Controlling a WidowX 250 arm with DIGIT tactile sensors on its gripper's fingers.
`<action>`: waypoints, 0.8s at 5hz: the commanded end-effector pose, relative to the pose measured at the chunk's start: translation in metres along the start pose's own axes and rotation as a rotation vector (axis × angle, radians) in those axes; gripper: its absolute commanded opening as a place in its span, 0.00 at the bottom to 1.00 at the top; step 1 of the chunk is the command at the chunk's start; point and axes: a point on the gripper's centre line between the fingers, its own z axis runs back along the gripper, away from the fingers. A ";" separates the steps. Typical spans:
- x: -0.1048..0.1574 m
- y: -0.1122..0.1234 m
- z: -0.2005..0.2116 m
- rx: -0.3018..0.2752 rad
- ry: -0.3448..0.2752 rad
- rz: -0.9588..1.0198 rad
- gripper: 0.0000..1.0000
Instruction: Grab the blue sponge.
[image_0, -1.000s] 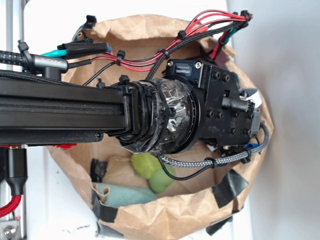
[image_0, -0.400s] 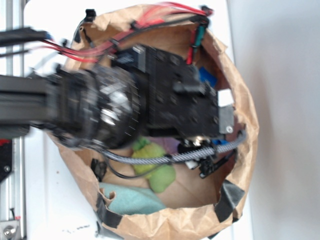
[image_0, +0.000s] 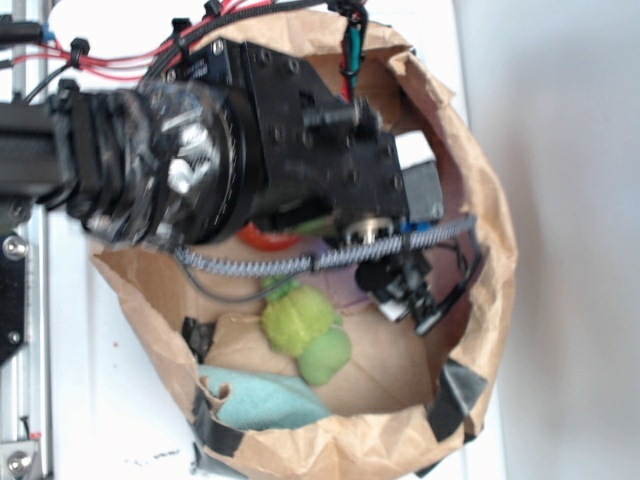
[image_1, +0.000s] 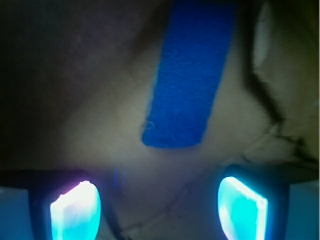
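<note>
The blue sponge (image_1: 192, 75) lies flat on the brown paper floor of the bag, a long royal-blue strip running from the top of the wrist view down toward its middle. My gripper (image_1: 159, 199) is open. Its two glowing cyan fingertips (image_1: 75, 210) stand far apart at the bottom corners, just short of the sponge's near end, with only bare paper between them. From the exterior camera, the black wrist and motor housing (image_0: 320, 150) hang over the bag's upper half. They hide nearly all of the sponge.
The crumpled brown paper bag (image_0: 490, 260) walls in everything. Inside lie a green plush toy (image_0: 300, 325), a pale teal cloth (image_0: 265, 400) by the lower rim and part of an orange ring (image_0: 265, 238) under the arm. A white patch (image_1: 262, 40) shows right of the sponge.
The arm has swung left and upward in the exterior view, turning at the wrist. More of the green toy and the bag's right side now shows.
</note>
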 end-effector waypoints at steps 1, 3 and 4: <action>0.022 -0.007 0.000 0.014 -0.047 0.028 1.00; 0.023 -0.012 -0.012 0.105 -0.056 0.013 1.00; 0.022 -0.016 -0.016 0.138 -0.060 -0.012 1.00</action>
